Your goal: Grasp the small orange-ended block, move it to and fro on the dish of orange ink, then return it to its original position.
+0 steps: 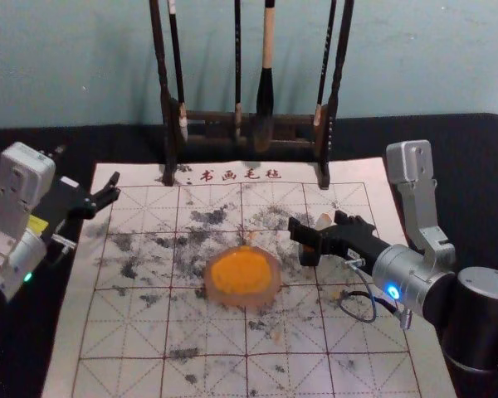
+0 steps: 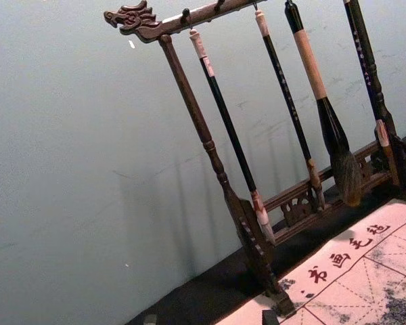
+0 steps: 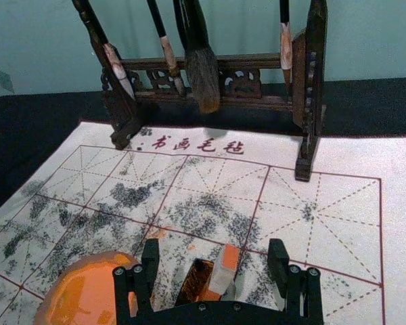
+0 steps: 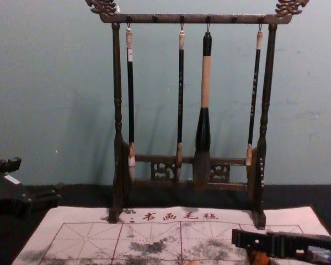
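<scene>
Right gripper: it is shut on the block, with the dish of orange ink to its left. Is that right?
It is not shut: the right wrist view shows the right gripper open, with gaps on both sides of the block. The dish is to its left, as you say.

Left gripper (image 1: 88, 171) is showing black; silver wrist (image 1: 0, 249) is bearing a yellow label (image 1: 37, 225), green light (image 1: 28, 277) glowing. Right gripper (image 1: 317, 225), also black, is displaying round screws (image 3: 294, 269); blue light (image 1: 393, 291) is glowing, thin cable (image 1: 374, 308) looping.
</scene>
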Robot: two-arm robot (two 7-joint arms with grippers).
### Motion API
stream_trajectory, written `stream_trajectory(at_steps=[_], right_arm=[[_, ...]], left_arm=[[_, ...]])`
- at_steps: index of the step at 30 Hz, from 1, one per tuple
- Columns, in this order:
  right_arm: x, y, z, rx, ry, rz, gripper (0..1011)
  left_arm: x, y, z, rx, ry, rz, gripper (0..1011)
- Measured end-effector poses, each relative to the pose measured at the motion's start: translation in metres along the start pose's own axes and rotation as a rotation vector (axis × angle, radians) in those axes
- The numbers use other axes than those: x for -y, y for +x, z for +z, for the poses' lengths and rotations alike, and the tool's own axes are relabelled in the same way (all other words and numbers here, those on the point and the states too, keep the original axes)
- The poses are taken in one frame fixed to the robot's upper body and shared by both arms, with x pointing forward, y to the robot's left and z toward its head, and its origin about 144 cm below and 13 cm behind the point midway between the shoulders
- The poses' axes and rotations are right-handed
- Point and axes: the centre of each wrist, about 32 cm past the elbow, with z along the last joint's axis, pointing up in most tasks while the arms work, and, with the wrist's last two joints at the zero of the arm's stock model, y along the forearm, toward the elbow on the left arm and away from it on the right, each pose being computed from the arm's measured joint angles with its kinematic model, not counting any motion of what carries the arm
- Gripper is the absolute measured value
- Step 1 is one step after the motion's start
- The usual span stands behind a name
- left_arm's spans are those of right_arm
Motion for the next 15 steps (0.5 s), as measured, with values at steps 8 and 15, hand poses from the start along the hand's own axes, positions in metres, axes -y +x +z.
stream_trajectory(at_steps=[8, 15], right_arm=[[-0.0021, -0.0026, -0.0008, 0.019, 0.005, 0.008, 1000], [-0.002, -0.0025, -0.0007, 0.019, 0.006, 0.008, 1002]], left_arm=[[0.0, 0.0, 0.0, 0.0, 0.0, 0.0, 1001], [0.0, 0.0, 0.0, 0.0, 0.0, 0.0, 1001]])
